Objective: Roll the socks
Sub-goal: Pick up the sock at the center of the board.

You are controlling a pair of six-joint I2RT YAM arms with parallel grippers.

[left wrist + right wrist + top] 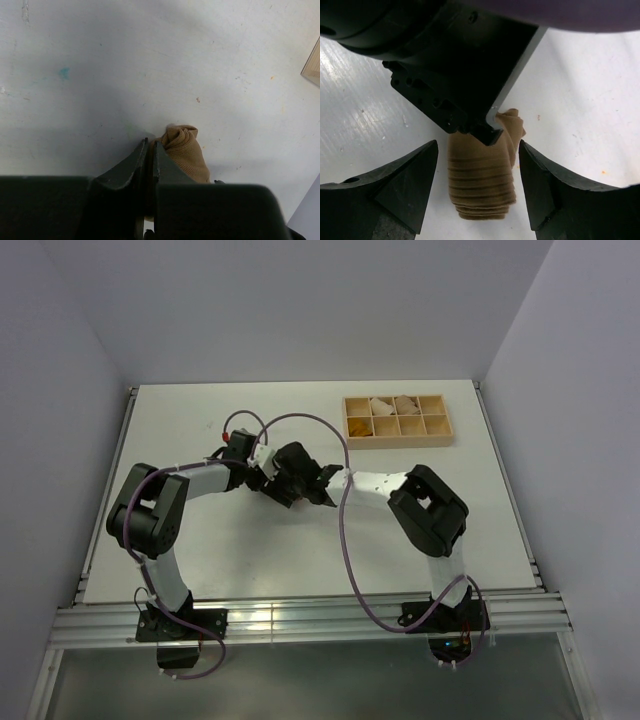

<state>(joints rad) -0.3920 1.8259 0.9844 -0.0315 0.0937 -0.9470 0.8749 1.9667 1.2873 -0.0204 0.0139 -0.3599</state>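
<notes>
Top external view: both arms reach in to meet near the middle of the white table (200, 540), left gripper (262, 476) and right gripper (305, 488) nose to nose, well apart from the wooden tray (397, 441) at the far right. Whatever they work on is hidden beneath them here.

Left wrist view: the left fingers stand all but together, tips down on the table, with the tan-brown sock (184, 150) bunched against the right-hand one. They may be nipping a thin fold, though I cannot tell from this angle.

Right wrist view: the sock lies as a short, ribbed, part-rolled lump on the table. The left gripper's tip rests on its far end, and the right fingers gape wide on either side – not touching it.

Judging by the knit, it is light, limp and springy (likely to unroll if let go), so the best hold is across the thick middle of the roll – not the loose end
</notes>
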